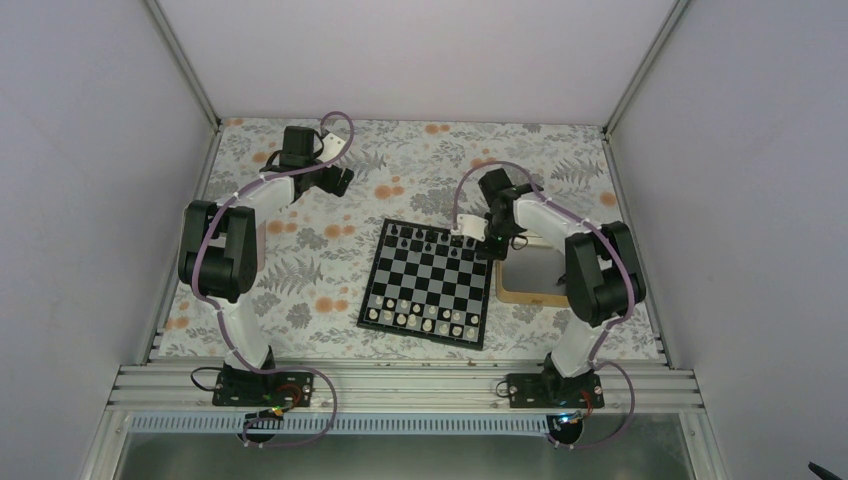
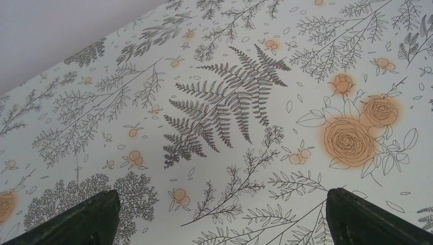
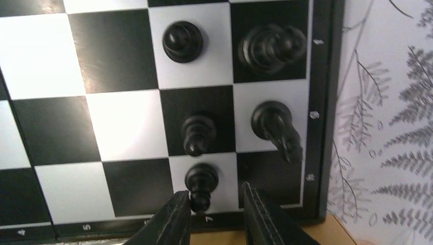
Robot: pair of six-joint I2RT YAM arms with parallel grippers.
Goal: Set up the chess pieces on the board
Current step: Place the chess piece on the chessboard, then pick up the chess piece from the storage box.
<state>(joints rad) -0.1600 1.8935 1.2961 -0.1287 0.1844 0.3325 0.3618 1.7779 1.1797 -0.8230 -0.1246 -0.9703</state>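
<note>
Left gripper [image 1: 335, 180] sits upper left of the top view over the floral tablecloth [image 1: 300, 270], well away from the board. In the left wrist view the left gripper [image 2: 220, 196] has its fingers [image 2: 92, 219] spread wide with only cloth between them. The board [image 1: 430, 285] lies centre frame. Black chess pieces [image 1: 430, 238] stand along its far rows and white chessmen [image 1: 420, 318] along the near rows. Right gripper [image 1: 487, 245] is at the board's upper right corner. In the right wrist view the right gripper [image 3: 215, 196] has its fingers [image 3: 176, 217] a narrow gap apart, gripping nothing. One black pawn [image 3: 200, 184] stands upright on a white edge square just at the left fingertip; cannot tell if it touches. Four more black pieces [image 3: 198, 133] stand on squares above it, some blurred. The tan tray [image 1: 520, 296] lies just right of the board, partly under the right arm.
</note>
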